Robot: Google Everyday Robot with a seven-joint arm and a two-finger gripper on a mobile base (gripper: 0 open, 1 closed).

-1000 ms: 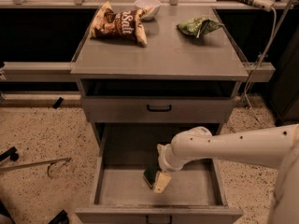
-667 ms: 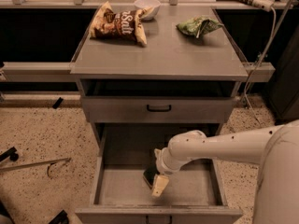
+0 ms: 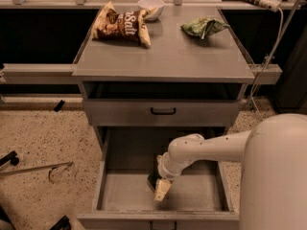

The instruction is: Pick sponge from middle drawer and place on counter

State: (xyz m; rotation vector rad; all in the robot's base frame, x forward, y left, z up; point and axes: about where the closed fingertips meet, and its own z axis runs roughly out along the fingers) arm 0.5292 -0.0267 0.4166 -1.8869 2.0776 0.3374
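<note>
The middle drawer [image 3: 108,176] is pulled open below the counter [image 3: 163,56]. My gripper [image 3: 161,188] reaches down into it from the right and sits low over the grey floor, near the drawer's middle. A small dark green patch with a tan edge, the sponge [image 3: 152,179], shows at the gripper's left side, touching it. The gripper hides most of the sponge, and it is not held.
On the counter lie a brown snack bag [image 3: 120,24], a white bowl [image 3: 150,5] and a light-green bag [image 3: 204,27]. A shut shallow drawer with a black handle [image 3: 163,111] sits above the open one. My white arm [image 3: 273,171] fills the lower right.
The gripper has moved lower in the drawer, shifting slightly left. More of my arm now fills the right side of the view.
</note>
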